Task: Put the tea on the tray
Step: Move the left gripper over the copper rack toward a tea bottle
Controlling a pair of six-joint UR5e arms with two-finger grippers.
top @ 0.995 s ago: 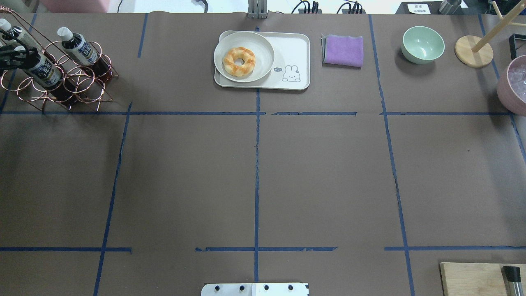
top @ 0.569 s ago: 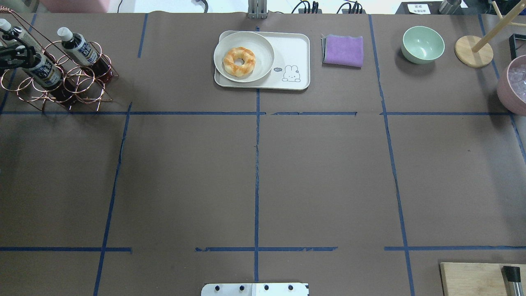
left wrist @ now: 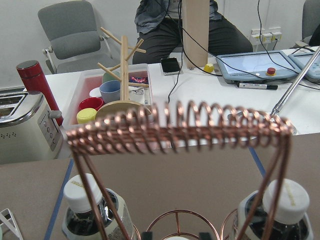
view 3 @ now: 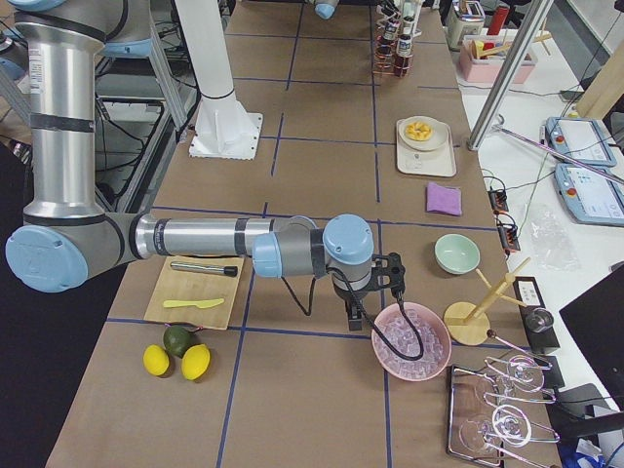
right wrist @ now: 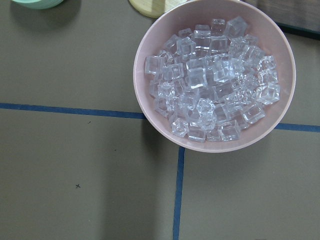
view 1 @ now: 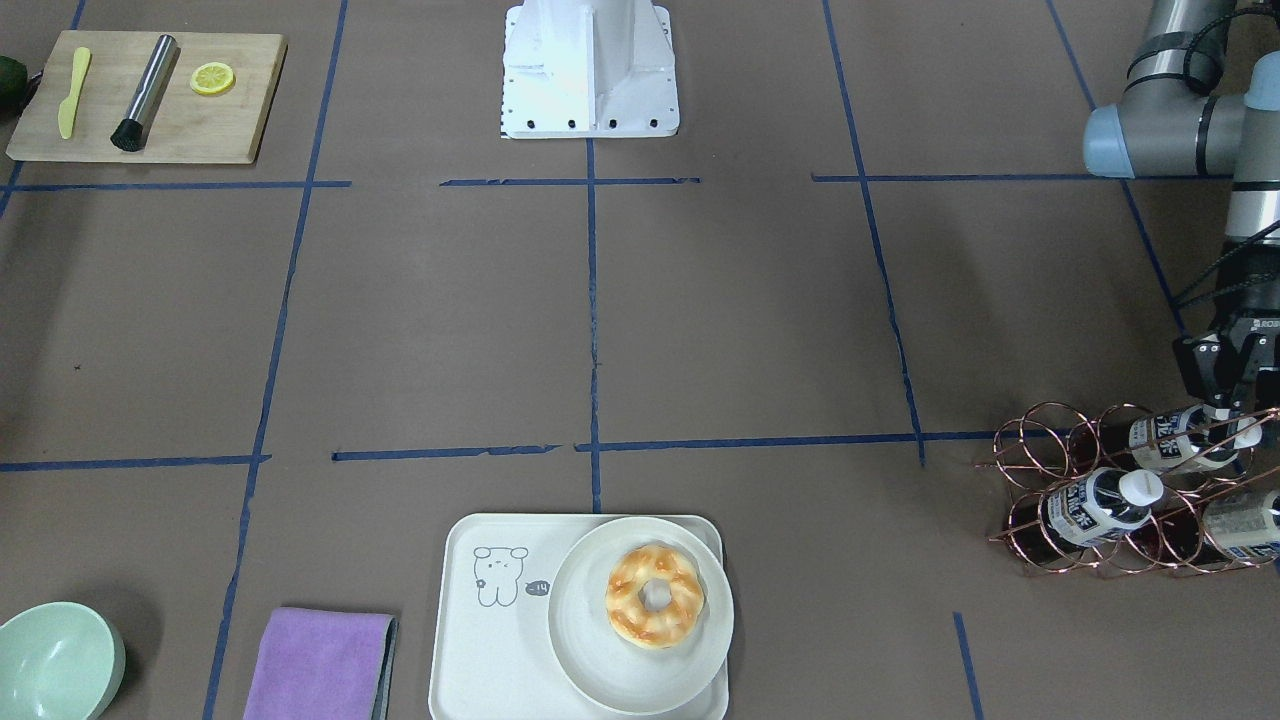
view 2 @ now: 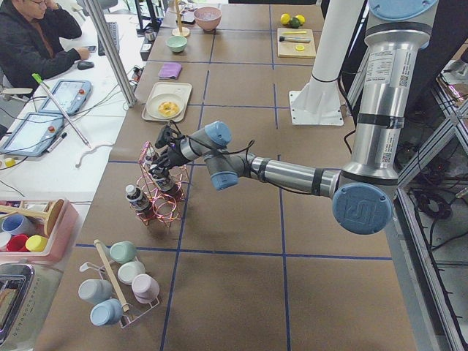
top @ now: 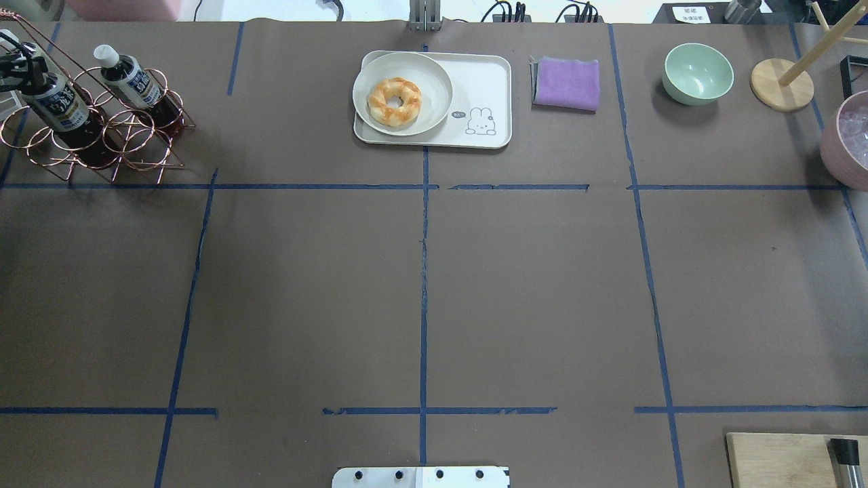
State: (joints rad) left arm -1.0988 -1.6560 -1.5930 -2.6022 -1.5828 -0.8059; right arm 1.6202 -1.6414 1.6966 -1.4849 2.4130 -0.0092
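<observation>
Brown paper crossed with blue tape covers the tabletop [top: 305,285], and my two arms are spread toward its opposite ends. My left arm [view 2: 292,175] stretches out low to the copper wire rack [left wrist: 175,125] in the far left corner. My right arm [view 3: 195,237] hangs over a pink bowl [right wrist: 140,100] heaped with ice cubes [right wrist: 210,75] at the other end. Between them, along the far edge, lies the cream tray [top: 481,88] with its little line-drawn animal. A round plate [top: 434,102] covers the tray's left part in the overhead view and carries a twisted ring pastry [top: 410,102].

My left claw [view 1: 1228,408] is drawn in narrow on the white cap of the tea bottle [top: 54,102], with a fingertip on either side of it in my wrist view. That bottle leans in the rack with its dark lower end down among the rings, well apart from the tray. A second bottle [view 1: 1095,505] and a third bottle [view 1: 1240,525] lean in the rack beside it. My right claw [view 3: 353,300] shows only in the side camera, and it is wide open.
</observation>
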